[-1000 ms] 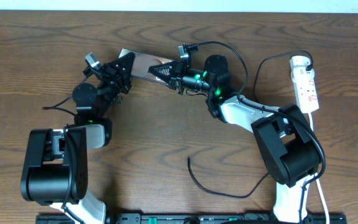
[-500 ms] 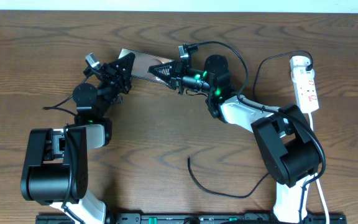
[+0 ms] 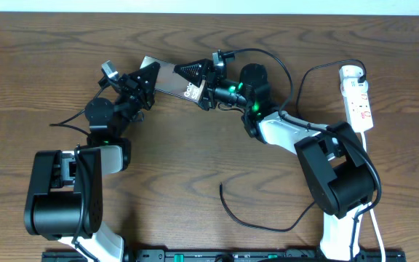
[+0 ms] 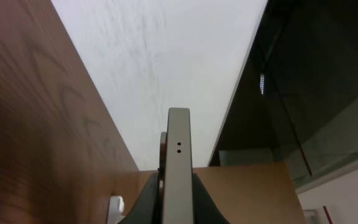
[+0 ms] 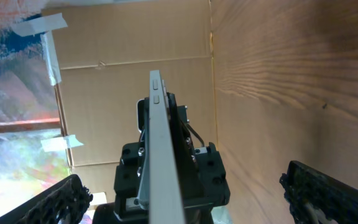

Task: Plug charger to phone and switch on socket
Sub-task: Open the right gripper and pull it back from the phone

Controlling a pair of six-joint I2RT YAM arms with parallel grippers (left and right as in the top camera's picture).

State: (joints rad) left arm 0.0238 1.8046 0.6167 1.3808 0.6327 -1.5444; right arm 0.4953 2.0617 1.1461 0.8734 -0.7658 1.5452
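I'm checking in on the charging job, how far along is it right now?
Nothing looks finished. In hand: the left gripper is shut on the phone, holding it flat, the right gripper open around its other end. Left: the charger lies loose on the table, its tip not in the phone, and no gripper is near the power strip, so its switch probably remains.

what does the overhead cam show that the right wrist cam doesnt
Only overhead: the socket at far right, and the charger with its loose end lying near the front, plugged into nothing.
Only right wrist: the phone seen edge-on with its side buttons, and that camera's own fingers spread wide on either side, clear of it.
Both: the phone gripped at one end by the left hand, with the right hand open.
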